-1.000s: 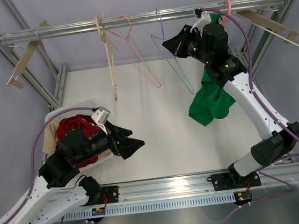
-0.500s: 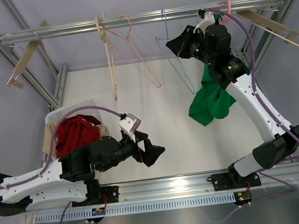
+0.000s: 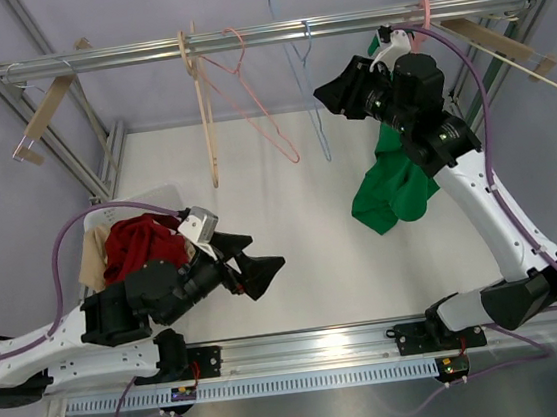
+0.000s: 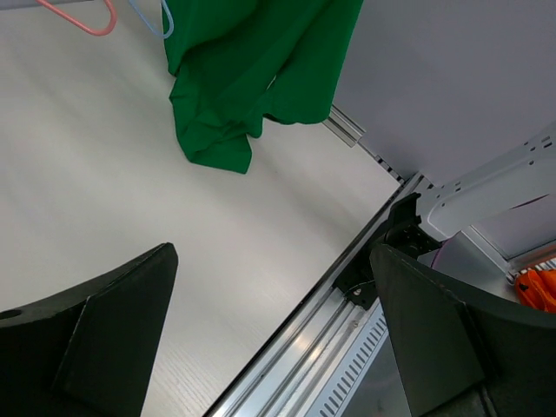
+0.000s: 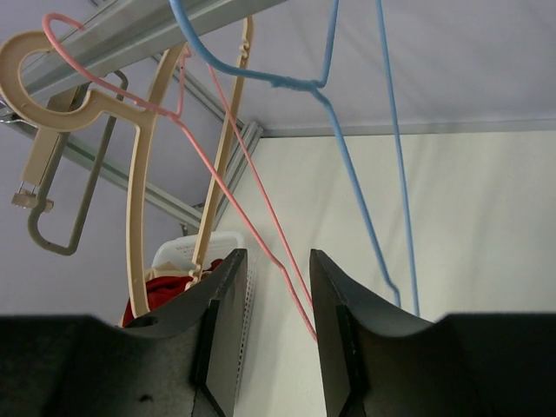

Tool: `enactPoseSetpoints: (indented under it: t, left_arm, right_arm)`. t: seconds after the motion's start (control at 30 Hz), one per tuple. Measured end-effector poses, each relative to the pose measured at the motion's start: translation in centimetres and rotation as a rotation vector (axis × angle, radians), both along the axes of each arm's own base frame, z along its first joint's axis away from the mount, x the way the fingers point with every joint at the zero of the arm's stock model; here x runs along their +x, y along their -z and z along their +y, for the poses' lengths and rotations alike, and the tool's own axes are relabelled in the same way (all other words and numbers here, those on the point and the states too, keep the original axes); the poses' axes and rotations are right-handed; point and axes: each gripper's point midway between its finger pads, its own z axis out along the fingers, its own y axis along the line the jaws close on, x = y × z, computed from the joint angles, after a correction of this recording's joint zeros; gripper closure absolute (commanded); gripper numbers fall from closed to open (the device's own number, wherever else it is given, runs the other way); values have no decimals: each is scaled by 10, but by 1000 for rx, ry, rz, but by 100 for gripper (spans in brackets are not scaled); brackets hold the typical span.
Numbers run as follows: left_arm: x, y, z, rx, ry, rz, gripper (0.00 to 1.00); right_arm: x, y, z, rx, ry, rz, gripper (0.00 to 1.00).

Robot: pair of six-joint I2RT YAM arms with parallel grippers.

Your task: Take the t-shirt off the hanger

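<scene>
- Lit brightly and evenly, seemingly from overhead, with colours clean on the green t-shirt [image 3: 392, 190].
- Only faint, soft-edged shade on the white table [image 3: 300, 216] just beside the t-shirt.
- Pale sheen of glare along the metal rail [image 3: 324, 342], well nearer than the t-shirt.
- In the left wrist view, crisp on the t-shirt's folds; soft-focused and nearly black on the left gripper fingers [image 4: 95, 339] in front.

Left arm [image 3: 63, 349]: my shells are white, the joint housings black.
Right arm [image 3: 495, 209]: same white links, with black at elbow and wrist.
Cables [image 3: 117, 204]: purple, one looped along each arm.
Fingers [image 4: 113, 339]: matte black, broad, wedge-shaped.
Bases [image 3: 200, 361]: black brackets.
</scene>
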Motion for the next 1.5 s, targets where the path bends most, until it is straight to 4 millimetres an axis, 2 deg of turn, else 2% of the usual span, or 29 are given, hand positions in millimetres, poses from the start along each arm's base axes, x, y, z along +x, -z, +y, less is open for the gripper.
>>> enactPoseSetpoints:
  t: [0.17,0.27,0.37,0.53,0.6,0.7,0.77,0.87,1.0,1.07,1.17,1.27,1.33,1.5]
  left_arm:
    - [0,0,1,-5,-3,-1,2]
    - [0,3,0,2,-1,1,2]
    - [0,5,-3,7,5,2,2]
    - [-3,12,-8,22,31,-2,2]
    - [-5,14,-10,30,47,-8,2]
    - [-8,18,-12,43,72,-14,2]
    - [-11,19,-12,43,92,-21,2]
    - [-16,21,-12,44,120,-26,2]
    - [-21,24,-11,43,154,-35,2]
    - [-22,26,-11,47,162,-37,2]
    - [-23,31,-10,53,169,-41,2]
    - [-24,36,-10,60,175,-41,2]
    - [-24,36,-11,58,179,-46,2]
    - [-24,37,-11,62,182,-60,2]
  right_arm:
    - [-8,-6,-8,-24,14,-22,51]
    - [-15,-7,-25,-84,72,-30,59]
    - [-22,-22,-53,-146,162,-51,62]
    - [-27,-57,-128,-240,421,-94,52]
    - [-29,-57,-152,-280,495,-81,51]
    - [-26,-47,-172,-339,536,-39,49]
    - [-17,-38,-179,-383,545,-1,45]
    - [1,-22,-182,-442,541,58,45]
    - [23,8,-183,-511,525,142,62]
    - [29,19,-183,-534,523,169,62]
    - [31,23,-184,-549,520,182,61]
    - [32,15,-186,-556,529,165,62]
    - [33,9,-187,-559,539,150,79]
    - [41,15,-191,-589,554,164,78]
